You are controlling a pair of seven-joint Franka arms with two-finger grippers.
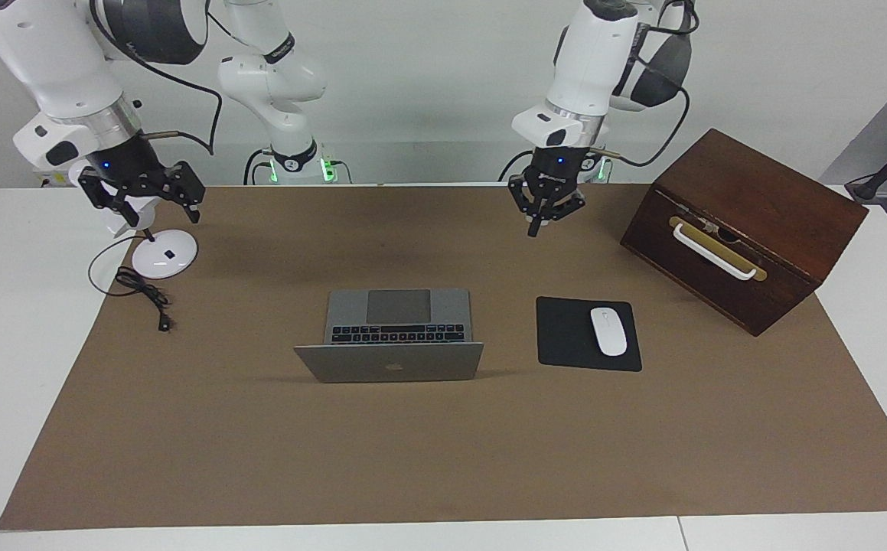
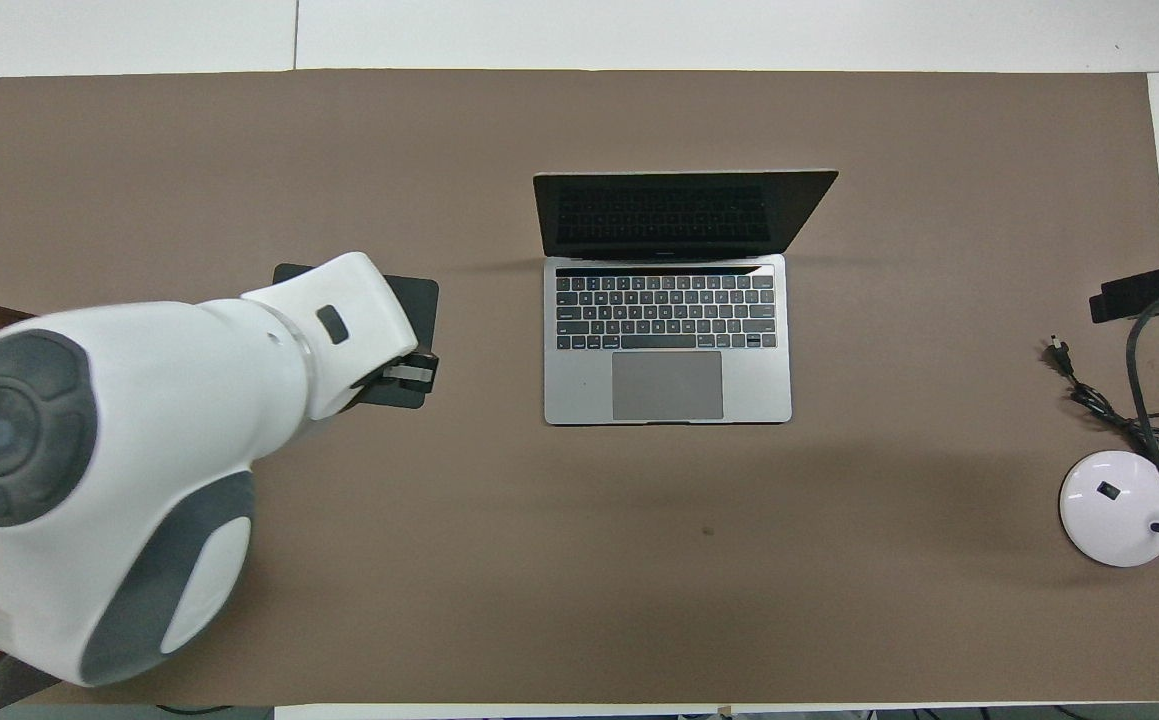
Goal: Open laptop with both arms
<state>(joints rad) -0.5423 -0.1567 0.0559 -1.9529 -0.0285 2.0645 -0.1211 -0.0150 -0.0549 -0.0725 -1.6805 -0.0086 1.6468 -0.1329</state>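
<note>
Facing view: laptop (image 1: 397,337) stands open, so both grippers hang clear, left gripper (image 1: 539,222) pressed together, right gripper (image 1: 142,200) spread.

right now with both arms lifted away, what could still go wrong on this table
1. The right hand, fingers open, hangs just over the white desk lamp; if it dips or swings, it could knock the lamp or snag its cord.
2. The left hand, shut, hangs over the mat near the wooden box; a wide swing might clip the box.
3. The laptop stands open and unheld with its lid upright; a careless pass could push the lid.
</note>
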